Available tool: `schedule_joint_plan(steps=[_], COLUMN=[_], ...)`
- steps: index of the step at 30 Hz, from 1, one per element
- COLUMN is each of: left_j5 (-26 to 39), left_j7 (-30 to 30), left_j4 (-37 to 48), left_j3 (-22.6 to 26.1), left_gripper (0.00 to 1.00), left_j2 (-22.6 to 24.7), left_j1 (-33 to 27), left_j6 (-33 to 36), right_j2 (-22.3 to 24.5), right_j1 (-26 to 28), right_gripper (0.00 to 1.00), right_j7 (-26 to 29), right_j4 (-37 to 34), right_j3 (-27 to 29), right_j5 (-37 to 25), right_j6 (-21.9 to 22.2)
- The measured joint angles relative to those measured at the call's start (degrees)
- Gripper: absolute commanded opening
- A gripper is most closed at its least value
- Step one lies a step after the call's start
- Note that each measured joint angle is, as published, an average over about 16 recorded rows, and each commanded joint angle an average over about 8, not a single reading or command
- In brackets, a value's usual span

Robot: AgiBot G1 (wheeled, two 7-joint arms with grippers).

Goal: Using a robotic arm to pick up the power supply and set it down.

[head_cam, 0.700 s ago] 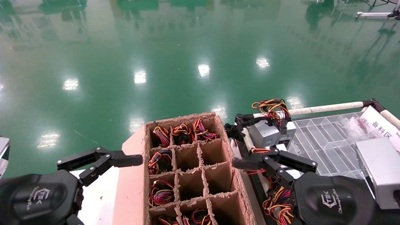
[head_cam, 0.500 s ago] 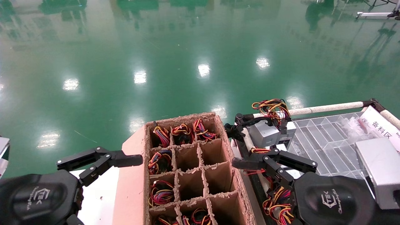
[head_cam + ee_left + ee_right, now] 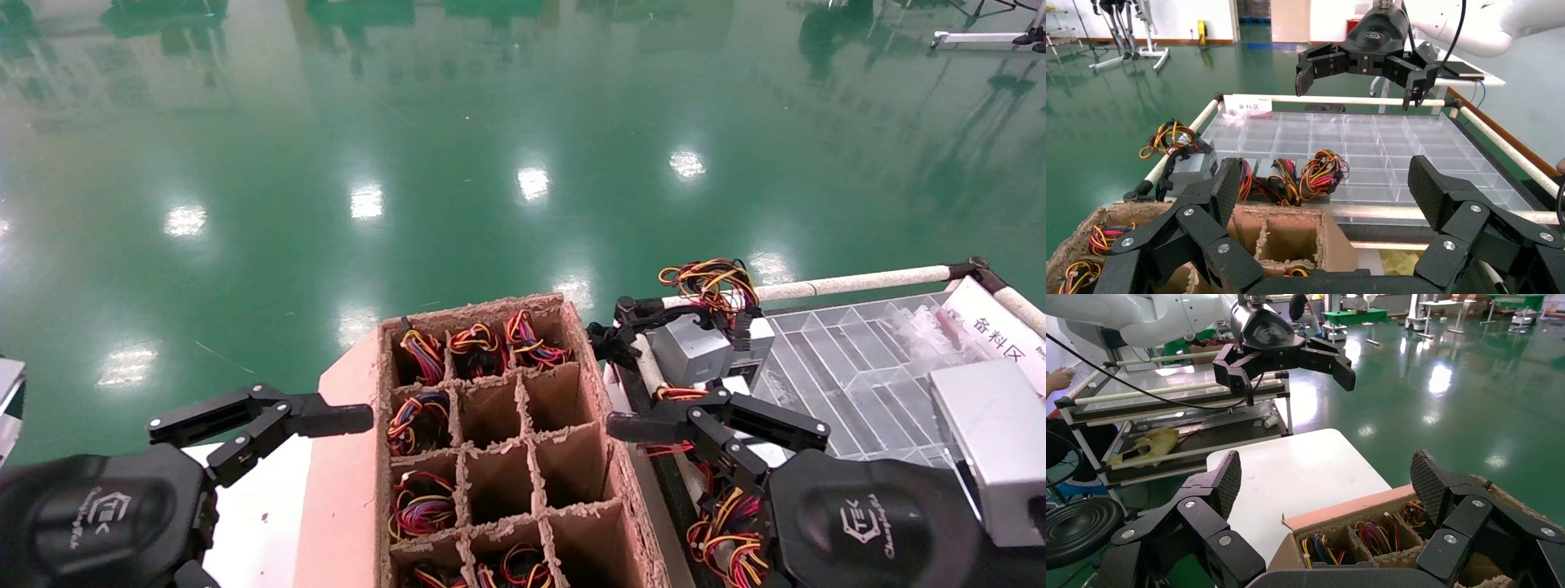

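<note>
A small grey power supply (image 3: 690,349) with a looped bundle of red, yellow and black wires (image 3: 709,282) sits at the far left corner of the clear tray (image 3: 850,359); the left wrist view also shows this power supply (image 3: 1191,172). My right gripper (image 3: 719,425) hovers open just in front of it, with nothing between its fingers. My left gripper (image 3: 257,420) hangs open and empty to the left of the cardboard box (image 3: 359,490). In the wrist views both the left gripper (image 3: 1327,184) and the right gripper (image 3: 1327,478) have their jaws spread wide.
The cardboard box has divider cells, several holding wire bundles (image 3: 421,502) and some empty (image 3: 498,482). More wired units (image 3: 1291,177) lie along the tray's near left edge. A padded rail (image 3: 850,283) frames the tray. A white table (image 3: 1291,471) lies left of the box.
</note>
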Motion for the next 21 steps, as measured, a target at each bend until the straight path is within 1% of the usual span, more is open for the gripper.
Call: schedule_joint_plan(steps=[21], left_j5=[0.0], left_j7=[0.0], left_j4=[0.0], left_j3=[0.0], left_gripper=[1.00], left_j2=[0.0], left_j1=[0.0], left_j6=[0.0], right_j2=[0.0], right_j1=[0.0], right_gripper=[1.00], right_j7=[0.0], right_j4=[0.0], right_j3=[0.0], right_j5=[0.0], right_j6=[0.0])
